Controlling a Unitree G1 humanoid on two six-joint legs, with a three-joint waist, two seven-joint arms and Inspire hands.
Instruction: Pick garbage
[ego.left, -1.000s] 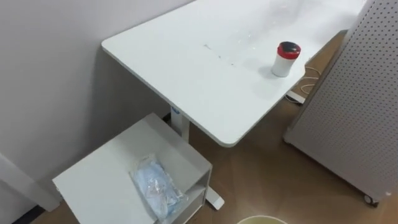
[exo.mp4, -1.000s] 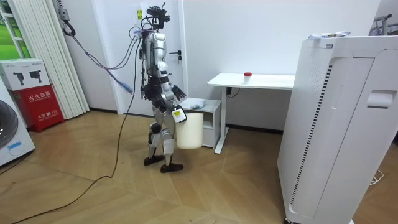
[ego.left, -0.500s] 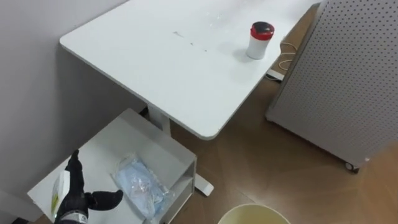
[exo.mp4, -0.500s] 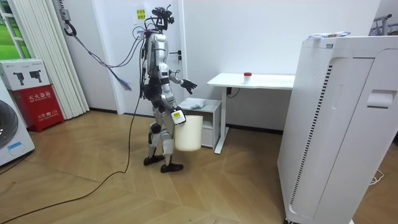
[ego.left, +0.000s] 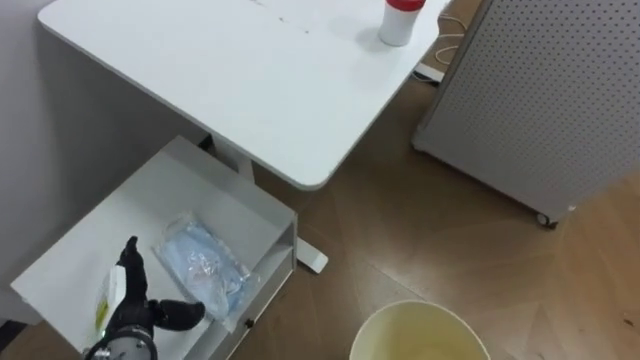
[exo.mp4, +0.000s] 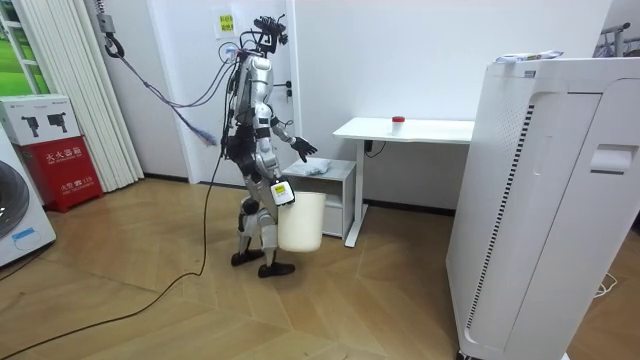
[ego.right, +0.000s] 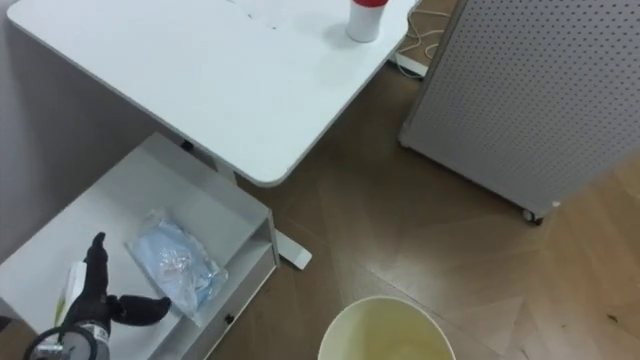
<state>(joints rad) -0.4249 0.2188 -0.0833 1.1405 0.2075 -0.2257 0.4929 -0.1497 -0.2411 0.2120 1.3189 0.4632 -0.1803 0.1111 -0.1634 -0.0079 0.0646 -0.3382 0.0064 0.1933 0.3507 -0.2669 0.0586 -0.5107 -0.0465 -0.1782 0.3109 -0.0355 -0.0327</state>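
A crumpled clear-blue plastic bag (ego.left: 205, 265) lies on top of the low white cabinet (ego.left: 170, 190). My black left hand (ego.left: 135, 305) hovers over the cabinet top just left of the bag, fingers straight, thumb spread toward it, not touching it. A small white-and-yellow tag is fixed to the hand. In the room view I stand facing the cabinet, left arm stretched out, left hand (exo.mp4: 303, 148) above it. A cream bin (exo.mp4: 300, 220) hangs off the floor from my right hand (exo.mp4: 282, 192) at my hip; its open mouth (ego.left: 420, 335) is below me.
A white desk (ego.left: 200, 80) stands over the cabinet's far side, with a red-capped white canister (ego.left: 400, 20) on it. A white perforated panel on castors (ego.left: 540, 90) stands to the right. A wall is at the left. Wooden floor lies between.
My left arm reached further out over the cabinet top. The eye view shifted down and closer to the cabinet. The bin swung slightly at my hip.
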